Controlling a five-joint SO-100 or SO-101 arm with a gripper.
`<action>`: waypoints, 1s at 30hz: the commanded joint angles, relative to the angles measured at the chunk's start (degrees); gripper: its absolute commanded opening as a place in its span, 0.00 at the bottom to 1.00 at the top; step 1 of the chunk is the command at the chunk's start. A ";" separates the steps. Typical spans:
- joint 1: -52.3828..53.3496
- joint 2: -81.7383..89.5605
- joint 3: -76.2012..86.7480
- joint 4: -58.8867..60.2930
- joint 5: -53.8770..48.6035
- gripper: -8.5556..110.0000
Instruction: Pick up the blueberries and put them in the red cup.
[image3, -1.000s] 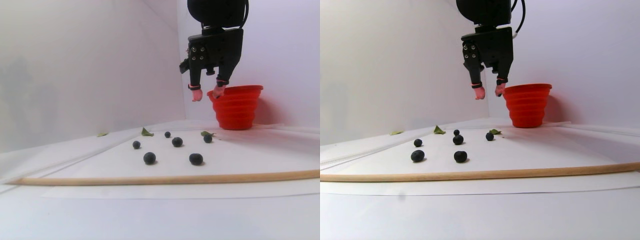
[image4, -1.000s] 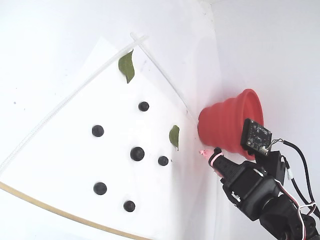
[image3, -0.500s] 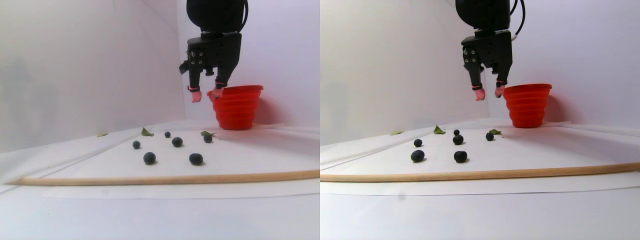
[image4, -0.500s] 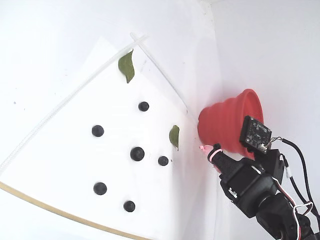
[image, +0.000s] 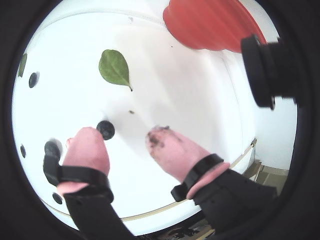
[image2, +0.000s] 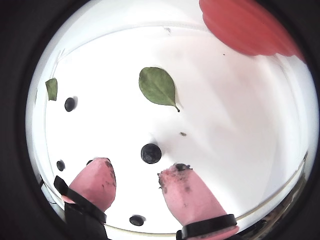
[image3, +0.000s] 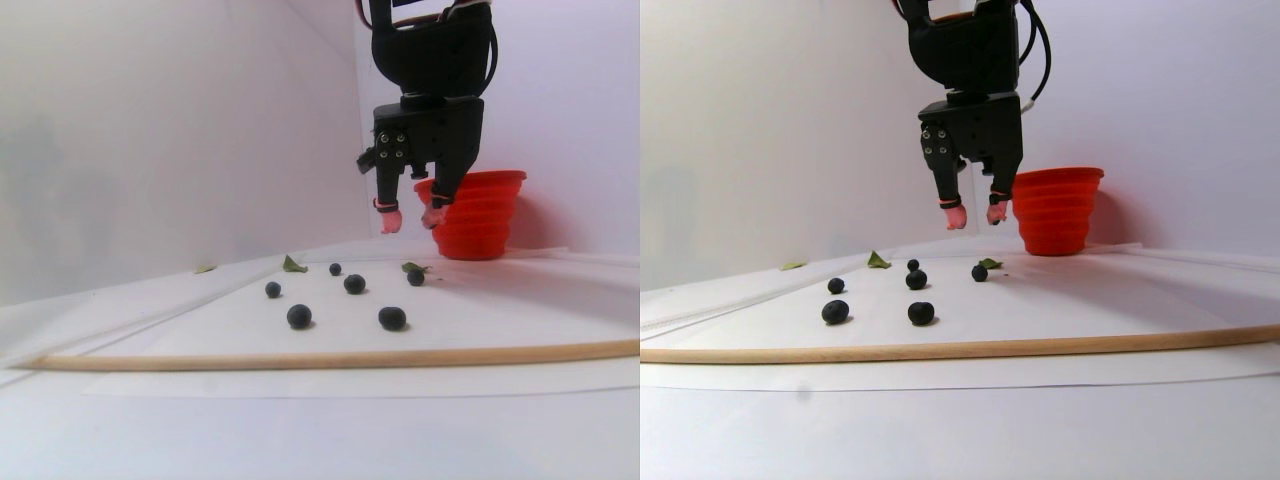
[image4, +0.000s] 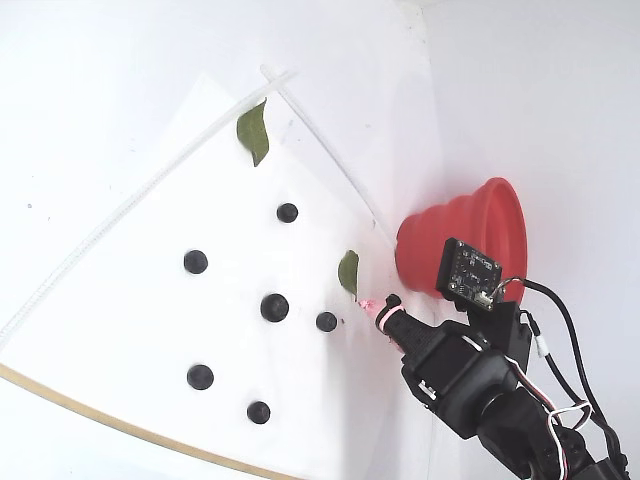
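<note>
Gripper (image2: 135, 182) hung apart, empty, above centre-frame blueberry (image2: 150, 152); closing off-centre risked rolling it away.

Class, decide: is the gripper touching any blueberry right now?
Apart. The stereo pair view shows the gripper hanging open well above the blueberries on the sheet.

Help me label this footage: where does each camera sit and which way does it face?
Wrist views: ride the arm, looking down past pink fingertips at a leaf.
Stereo pair view: low at the table edge, facing the red cup and hanging gripper.
Fixed view: high, looking down on the blueberries.
All share cup and berries.
</note>
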 joint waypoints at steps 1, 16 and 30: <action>-0.88 0.00 -2.37 -1.67 0.26 0.22; -1.58 -6.15 -5.10 -4.75 1.41 0.22; -0.88 -7.82 -6.94 -5.71 0.97 0.22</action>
